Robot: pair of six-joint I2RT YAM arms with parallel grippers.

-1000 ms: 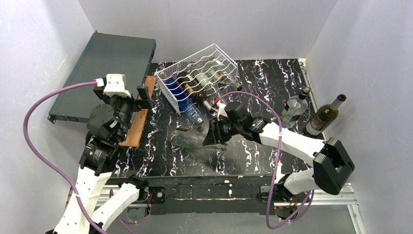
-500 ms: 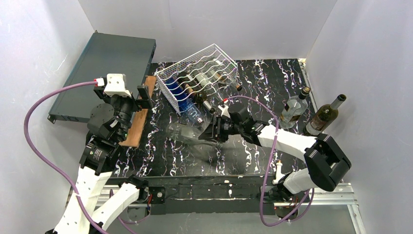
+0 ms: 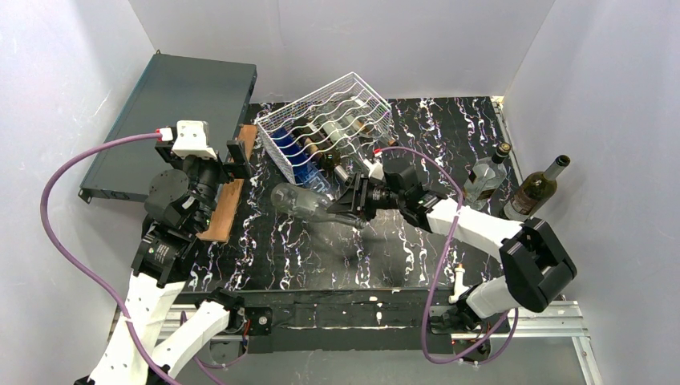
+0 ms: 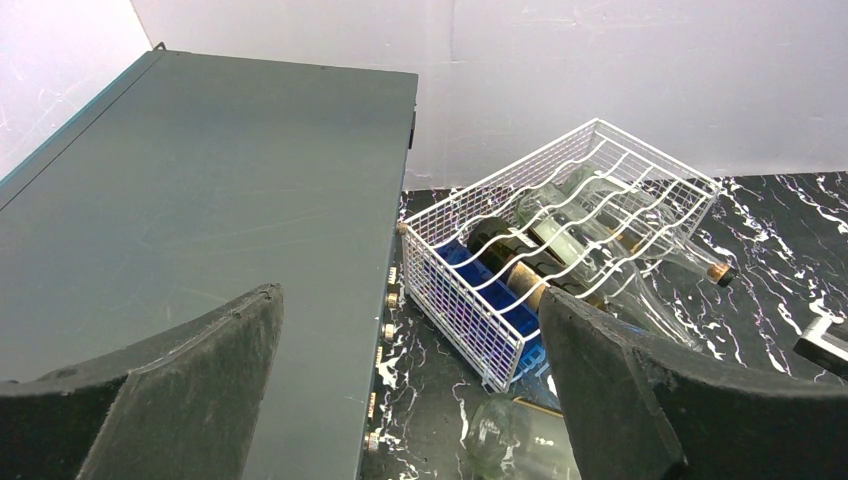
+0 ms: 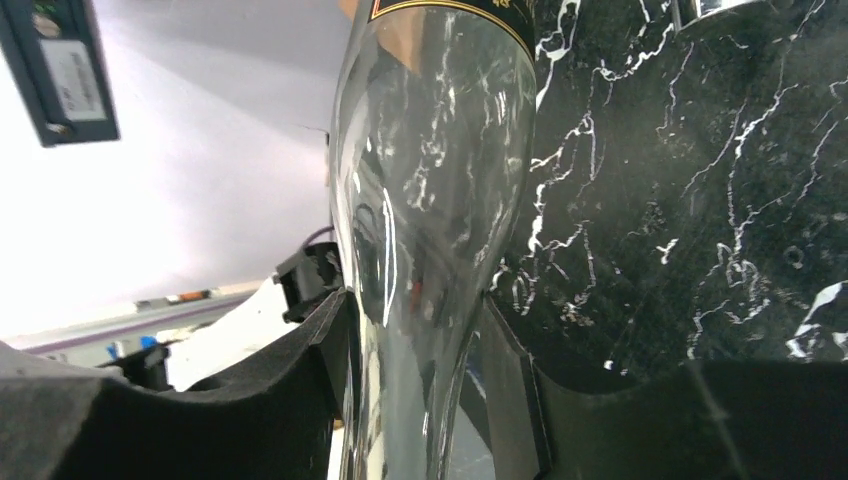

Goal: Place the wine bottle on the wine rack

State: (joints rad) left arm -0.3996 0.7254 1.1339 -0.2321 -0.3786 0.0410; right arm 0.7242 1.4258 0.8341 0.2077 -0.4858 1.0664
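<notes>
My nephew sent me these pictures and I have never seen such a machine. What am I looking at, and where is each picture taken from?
These are two robot arms bolted to the near edge of a black marbled table. One picture looks down from a camera fixed above and behind them. The other two come from a small camera on each wrist, so that arm's own fingers show up close.

On the table is a white wire wine rack with several bottles lying in it. A flat grey box sits to its left and a wooden board lies nearby. At the right stand a pale upright bottle and a dark upright bottle.

The right gripper is closed near the neck of a clear wine bottle, holding it on its side in front of the rack. The left gripper is open and holds nothing.
</notes>
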